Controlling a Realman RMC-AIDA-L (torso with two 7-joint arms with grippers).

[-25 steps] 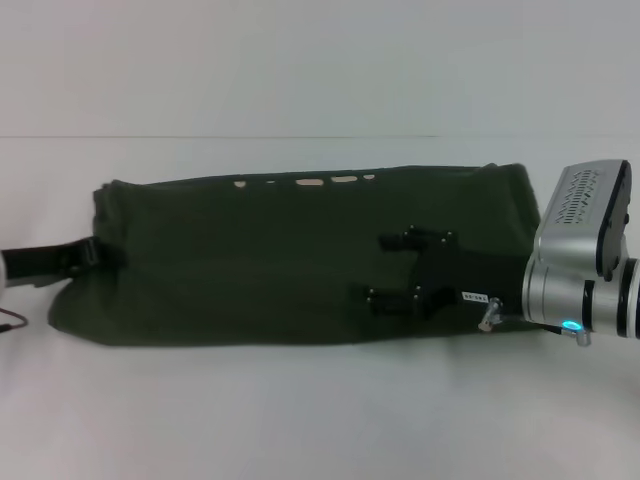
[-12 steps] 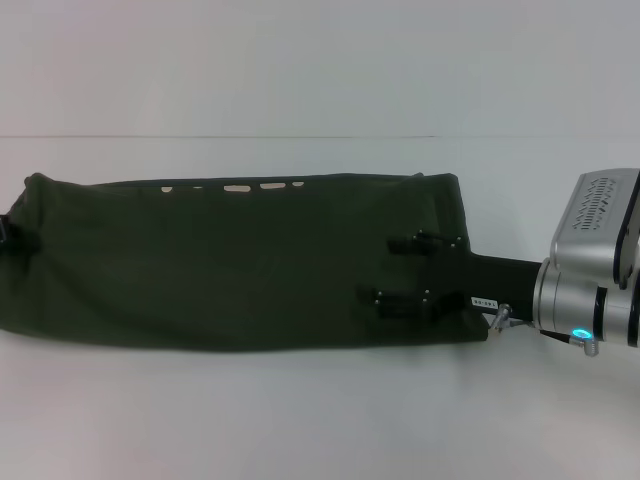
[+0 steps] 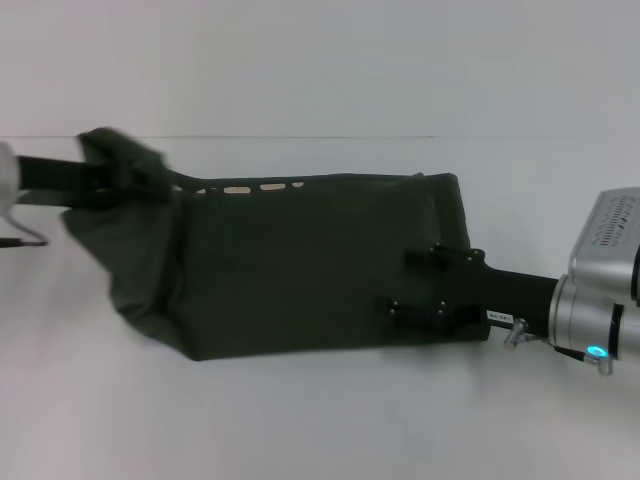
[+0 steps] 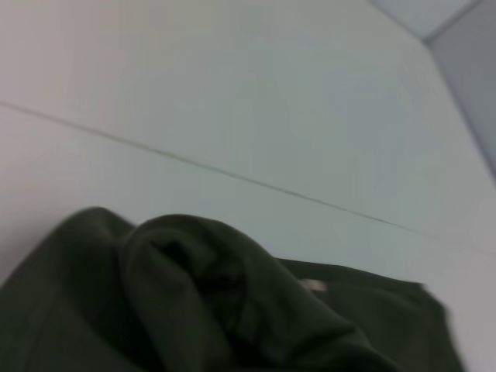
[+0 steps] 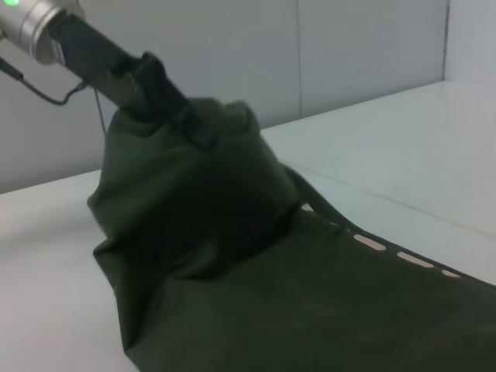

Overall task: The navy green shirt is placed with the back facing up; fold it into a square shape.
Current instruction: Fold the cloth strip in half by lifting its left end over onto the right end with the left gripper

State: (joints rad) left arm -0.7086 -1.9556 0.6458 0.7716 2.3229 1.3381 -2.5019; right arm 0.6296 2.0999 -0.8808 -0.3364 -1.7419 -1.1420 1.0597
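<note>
The navy green shirt [image 3: 300,265] lies as a long folded band across the white table [image 3: 320,420]. Its left end is bunched and raised off the surface, with my left gripper [image 3: 130,172] shut on it. The right wrist view shows the same black left gripper [image 5: 167,101] holding the lifted cloth [image 5: 194,201] from above. The left wrist view shows the gathered cloth [image 4: 194,310] close up. My right gripper [image 3: 398,282] hovers just above the shirt's right part, open, its two black fingers spread apart over the fabric.
A row of pale marks [image 3: 250,187] runs along the shirt's far edge. The table's back edge meets a plain wall [image 3: 320,60]. A thin cable [image 3: 20,240] loops by the left arm.
My left gripper has risen and moved right, lifting the shirt's left end off the table, so the flat part is shorter. The right gripper has shifted slightly right and nearer.
</note>
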